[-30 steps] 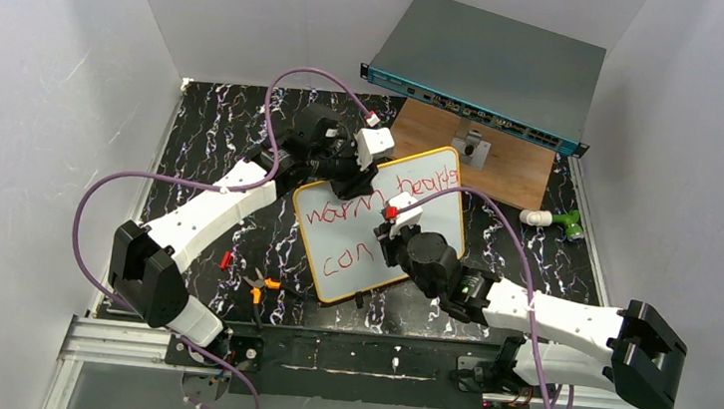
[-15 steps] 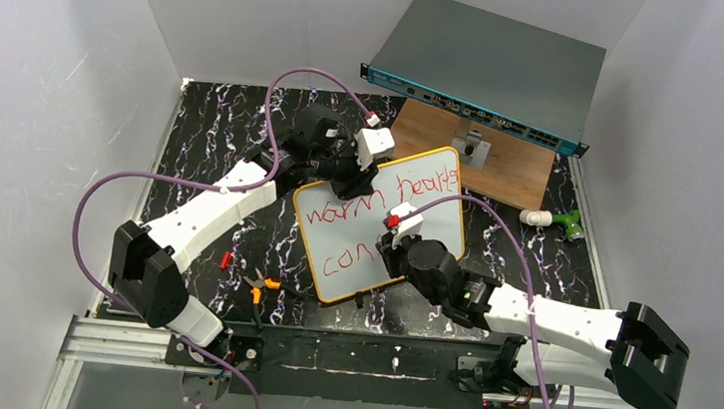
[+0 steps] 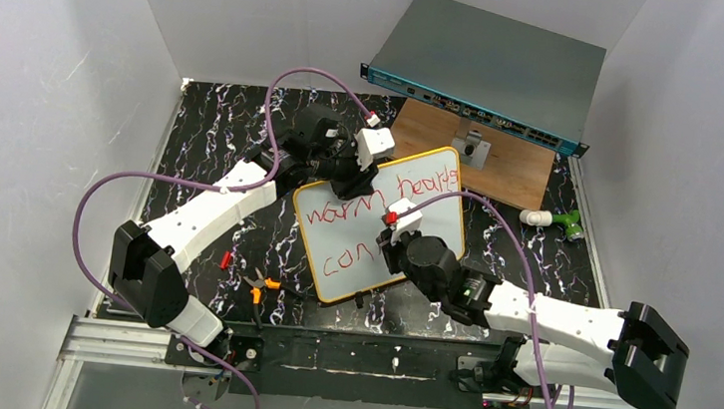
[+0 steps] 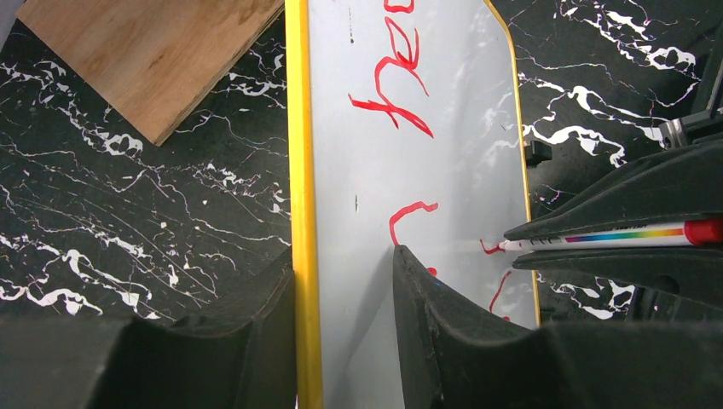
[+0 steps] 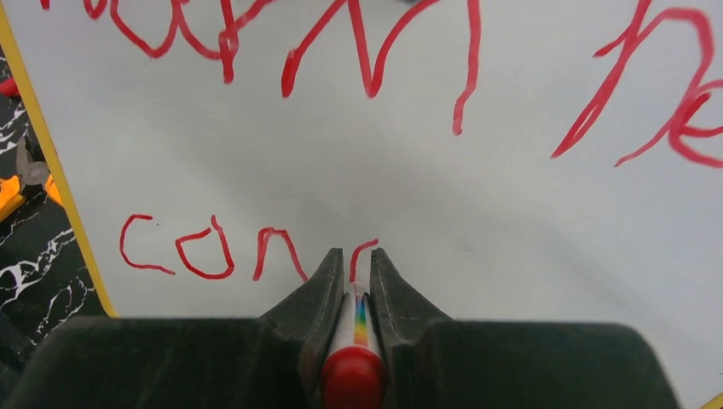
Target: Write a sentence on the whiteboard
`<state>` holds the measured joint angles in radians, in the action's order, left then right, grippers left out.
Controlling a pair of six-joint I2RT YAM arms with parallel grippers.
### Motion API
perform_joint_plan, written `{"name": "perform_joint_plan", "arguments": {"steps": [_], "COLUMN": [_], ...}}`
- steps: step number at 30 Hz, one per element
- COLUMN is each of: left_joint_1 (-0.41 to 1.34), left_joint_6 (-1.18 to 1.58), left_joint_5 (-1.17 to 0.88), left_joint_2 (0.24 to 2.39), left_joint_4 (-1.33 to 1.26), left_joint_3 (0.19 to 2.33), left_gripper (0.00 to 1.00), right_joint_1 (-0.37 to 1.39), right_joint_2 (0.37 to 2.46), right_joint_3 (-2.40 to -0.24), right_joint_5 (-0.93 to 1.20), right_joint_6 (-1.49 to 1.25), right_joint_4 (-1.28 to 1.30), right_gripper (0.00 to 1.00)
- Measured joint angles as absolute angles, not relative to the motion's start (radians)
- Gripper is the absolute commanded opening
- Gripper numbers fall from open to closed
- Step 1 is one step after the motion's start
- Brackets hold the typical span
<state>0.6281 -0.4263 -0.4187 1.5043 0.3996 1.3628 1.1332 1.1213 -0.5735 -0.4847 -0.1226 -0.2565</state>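
The whiteboard (image 3: 347,263), white with an orange rim, lies tilted on the black marble table. The sentence (image 3: 337,210) in red reads "warm hearts" above "con" (image 3: 345,258). My left gripper (image 3: 359,176) is shut on the whiteboard's far edge; in the left wrist view its fingers (image 4: 443,332) clamp the yellow rim (image 4: 300,213). My right gripper (image 3: 393,240) is shut on a white marker with a red cap (image 5: 354,371), its tip on the board. In the right wrist view the lower line reads "con" (image 5: 209,251) with a fresh stroke (image 5: 361,250) at the tip. The marker also shows in the left wrist view (image 4: 605,237).
A grey rack-mount box with teal front (image 3: 481,71) sits on a wooden board (image 3: 512,169) at the back right. Orange-handled pliers (image 3: 260,285) and a small red piece (image 3: 225,260) lie left of the whiteboard. A green and white tool (image 3: 557,220) lies at the right.
My right gripper has shifted slightly over the lower line with the marker on the board, adding a stroke after "con". The left arm has not moved.
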Motion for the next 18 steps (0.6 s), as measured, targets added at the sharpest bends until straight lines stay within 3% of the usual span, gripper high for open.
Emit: {"name": "perform_joint_plan", "arguments": {"steps": [18], "left_joint_1": [0.628], "left_joint_6": [-0.426], "left_joint_5": [-0.418], "left_joint_2": [1.504], "left_joint_4": [0.398], "left_joint_3": [1.362], "left_gripper": [0.0], "right_joint_1": [1.134], "right_joint_2": [1.154], "right_joint_3": [-0.659], "right_joint_5": [-0.571], "right_joint_6": [-0.06], "right_joint_4": [-0.257], "right_gripper": [0.01]}}
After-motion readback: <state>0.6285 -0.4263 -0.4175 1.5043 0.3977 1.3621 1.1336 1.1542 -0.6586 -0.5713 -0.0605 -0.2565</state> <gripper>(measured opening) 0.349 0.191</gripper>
